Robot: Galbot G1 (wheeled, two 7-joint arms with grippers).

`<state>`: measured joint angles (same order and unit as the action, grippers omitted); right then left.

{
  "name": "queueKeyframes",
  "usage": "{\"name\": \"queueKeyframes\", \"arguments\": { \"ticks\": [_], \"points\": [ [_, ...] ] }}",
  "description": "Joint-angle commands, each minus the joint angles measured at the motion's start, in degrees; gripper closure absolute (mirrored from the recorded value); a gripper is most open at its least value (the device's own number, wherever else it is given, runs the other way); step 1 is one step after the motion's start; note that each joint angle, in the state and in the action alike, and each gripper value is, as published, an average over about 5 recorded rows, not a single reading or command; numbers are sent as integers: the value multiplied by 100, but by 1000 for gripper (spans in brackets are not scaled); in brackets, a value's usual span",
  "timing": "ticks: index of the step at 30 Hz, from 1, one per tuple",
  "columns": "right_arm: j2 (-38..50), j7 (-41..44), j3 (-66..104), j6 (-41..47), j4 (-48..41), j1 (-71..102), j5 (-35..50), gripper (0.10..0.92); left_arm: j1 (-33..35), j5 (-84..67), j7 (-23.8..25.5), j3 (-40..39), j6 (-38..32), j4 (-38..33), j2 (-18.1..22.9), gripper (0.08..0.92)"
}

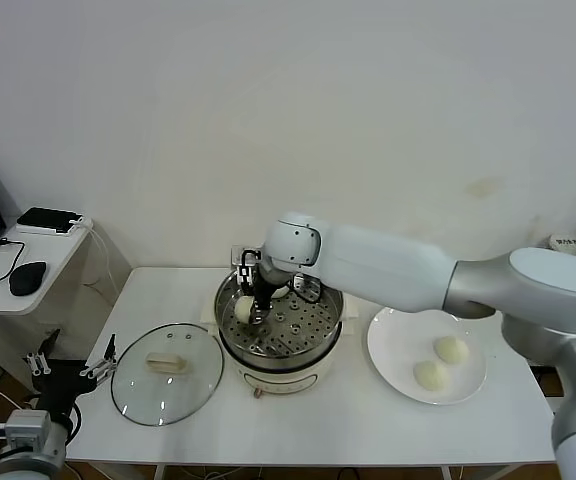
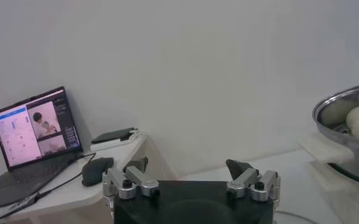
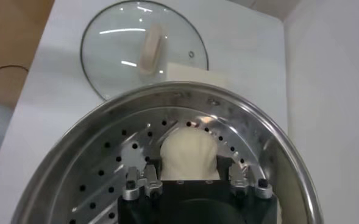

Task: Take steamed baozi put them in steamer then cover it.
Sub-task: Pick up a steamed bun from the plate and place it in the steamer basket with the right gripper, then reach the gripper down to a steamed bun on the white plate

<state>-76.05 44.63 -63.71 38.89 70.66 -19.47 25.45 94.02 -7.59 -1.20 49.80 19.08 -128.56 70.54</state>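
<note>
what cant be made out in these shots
- Right pincer fingertips: wrist view, hidden behind the baozi between them; whether they have let go is unclear.
- Second baozi in the steamer: head view, mostly hidden by the right arm.
- Cover: out of frame in the left wrist view.
- Laptop screen content: too small.

Shiny perforated metal steamer (image 3: pixel 100 164); clear glass cover (image 3: pixel 144 52); smooth matt baozi (image 3: pixel 189 152).

Head view overlooks the table; only the right wrist view gives the steamer (image 3: pixel 167 122) close-up.
</note>
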Motion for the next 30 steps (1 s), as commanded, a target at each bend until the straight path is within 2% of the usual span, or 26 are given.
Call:
{"name": "queueKeyframes", "arguments": {
  "ticks": [1,9,14,17,23,30],
  "points": [
    [-158,-44,14,26,-242,143,-182,424,-8,3,4,-5,-2,16,-8,177],
    [-133,7,63,6,-194,60,-173,349,-20,6,7,-20,1,0,-9,177],
    [176,433,53,-30,207,-356,-82,236,-29,5,11,-26,1,13,-20,177],
    [478,716,8,-109,448,-756,-175,208,-53,6,13,-54,5,19,-25,177],
    [1378,1395,-15,-575,980,-1424,-549,203,-107,1,20,-113,31,-25,-51,177],
    [2951,1996,-18,-1151,1965,-1534,-1103,203,-93,-39,39,-116,34,-16,-117,177]
  ]
}}
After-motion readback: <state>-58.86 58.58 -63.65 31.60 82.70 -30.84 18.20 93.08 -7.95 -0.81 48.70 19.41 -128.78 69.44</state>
